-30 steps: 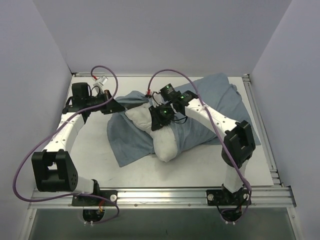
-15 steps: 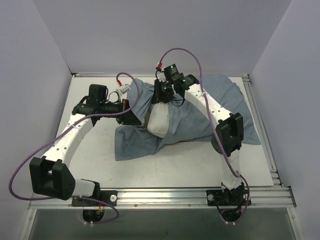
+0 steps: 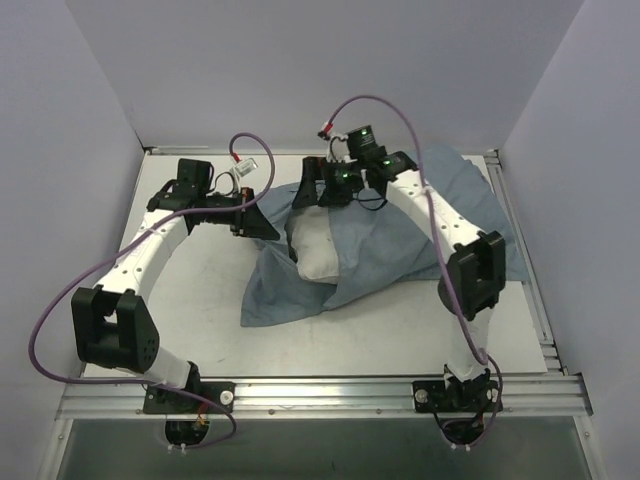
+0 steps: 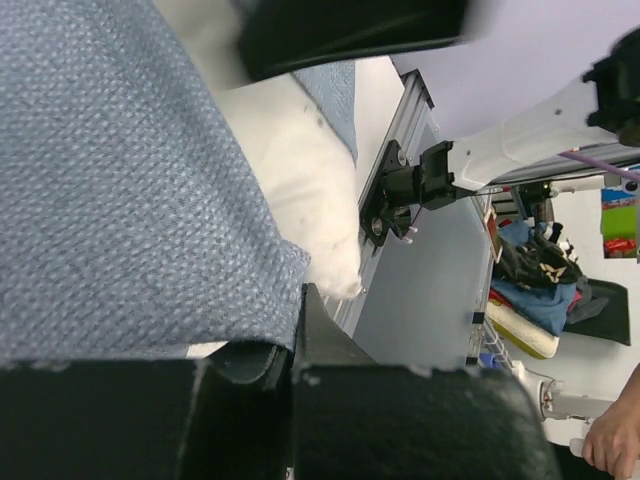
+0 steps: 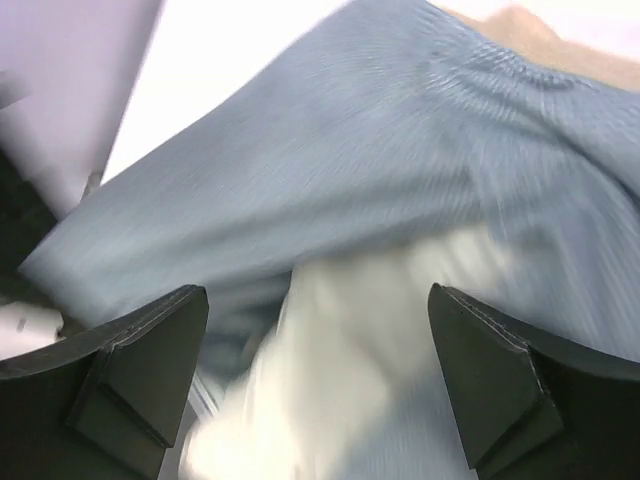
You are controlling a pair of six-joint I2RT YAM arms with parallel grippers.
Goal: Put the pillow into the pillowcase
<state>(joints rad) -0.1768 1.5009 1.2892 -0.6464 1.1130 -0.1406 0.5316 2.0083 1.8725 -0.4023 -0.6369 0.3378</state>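
Observation:
The blue-grey pillowcase (image 3: pixel 400 240) lies spread across the middle of the table. The white pillow (image 3: pixel 316 252) pokes out of its left side, partly covered by the cloth. My left gripper (image 3: pixel 256 222) is shut on the pillowcase's left edge and holds it up; in the left wrist view the left gripper (image 4: pixel 295 305) pinches the pillowcase (image 4: pixel 120 200), with the pillow (image 4: pixel 300 180) behind it. My right gripper (image 3: pixel 306 194) hovers open just behind the pillow. In the right wrist view the right gripper (image 5: pixel 320 335) has its jaws wide apart over the pillow (image 5: pixel 350 340) and pillowcase (image 5: pixel 350 150), holding nothing.
Metal rails run along the table's right side (image 3: pixel 520 260) and front edge (image 3: pixel 330 385). Pale walls close in the left, back and right. Purple cables (image 3: pixel 60 310) loop off both arms. Bare white tabletop (image 3: pixel 190 310) shows at the left front.
My right gripper carried the pillow backward toward the pillowcase's raised edge, then opened and let it go. My left gripper stayed shut on the pillowcase and shifted slightly right and toward the front.

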